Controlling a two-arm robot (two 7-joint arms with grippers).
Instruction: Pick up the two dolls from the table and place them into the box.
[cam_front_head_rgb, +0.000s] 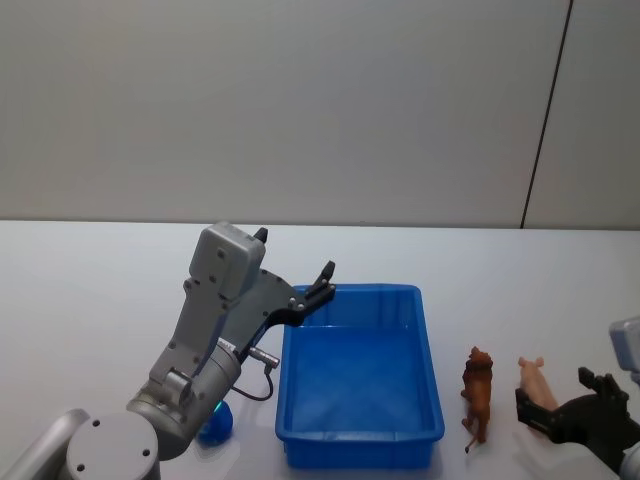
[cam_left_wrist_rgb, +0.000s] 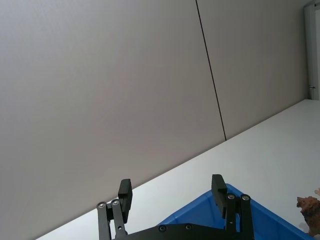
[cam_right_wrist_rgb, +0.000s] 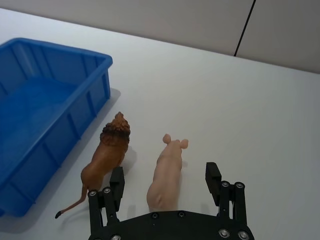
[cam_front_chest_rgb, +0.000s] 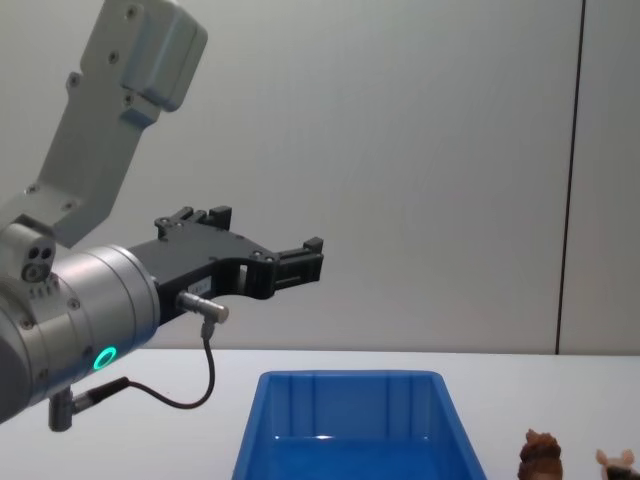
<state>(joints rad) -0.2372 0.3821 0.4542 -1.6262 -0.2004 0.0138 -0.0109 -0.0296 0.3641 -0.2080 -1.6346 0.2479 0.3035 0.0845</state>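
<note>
Silver-grey left arm (cam_front_chest_rgb: 85, 300), boxy pale-grey upper link, green ring light (cam_front_chest_rgb: 103, 357), black cable (cam_front_chest_rgb: 209, 368) on metal plug. Black left gripper (cam_left_wrist_rgb: 171, 186) and right gripper (cam_right_wrist_rgb: 165, 173), silver screws.

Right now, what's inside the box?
Nothing: the box shows a bare blue floor. The brown doll and pink doll stand on the table to its right. The near wall covers a thin strip of floor.
</note>
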